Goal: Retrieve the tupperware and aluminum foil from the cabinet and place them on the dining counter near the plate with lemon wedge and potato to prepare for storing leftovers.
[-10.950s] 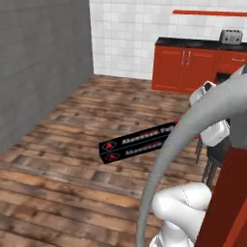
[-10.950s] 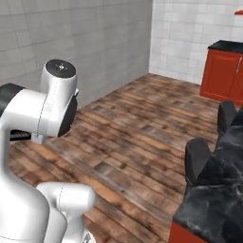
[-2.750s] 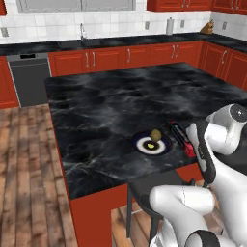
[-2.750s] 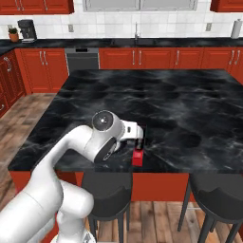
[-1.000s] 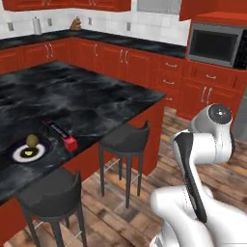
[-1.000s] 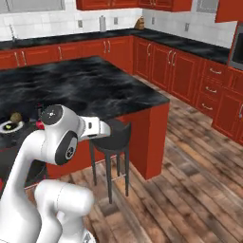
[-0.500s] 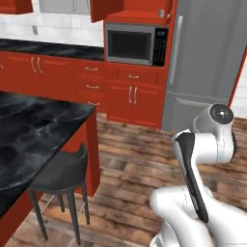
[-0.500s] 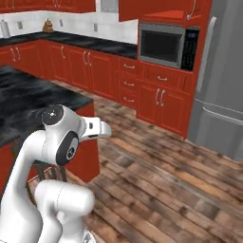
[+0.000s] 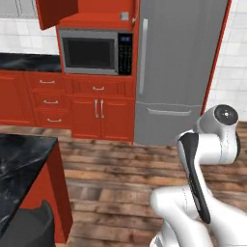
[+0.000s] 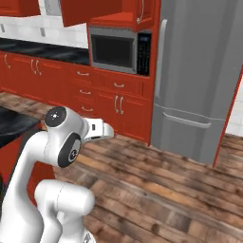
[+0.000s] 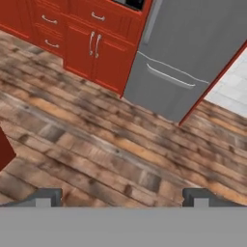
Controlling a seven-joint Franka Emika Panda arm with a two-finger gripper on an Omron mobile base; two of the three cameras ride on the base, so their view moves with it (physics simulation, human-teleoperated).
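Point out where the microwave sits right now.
In the left base view the microwave sits upper left, built into red cabinetry above drawers, directly left of the grey fridge.

Grey fridge (image 9: 178,72), built-in microwave (image 9: 94,50), wooden floor (image 9: 120,178)

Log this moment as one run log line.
hand: open, empty | facing: wooden floor, grey fridge, microwave | dining counter: corner at left

The white arm (image 9: 200,193) is folded in close over its base, elbow joint up high and the forearm tucked back down. In the hand view the gripper (image 11: 123,197) points down and forward, both fingertips (image 11: 47,197) set wide apart, jaws spread and nothing between them.
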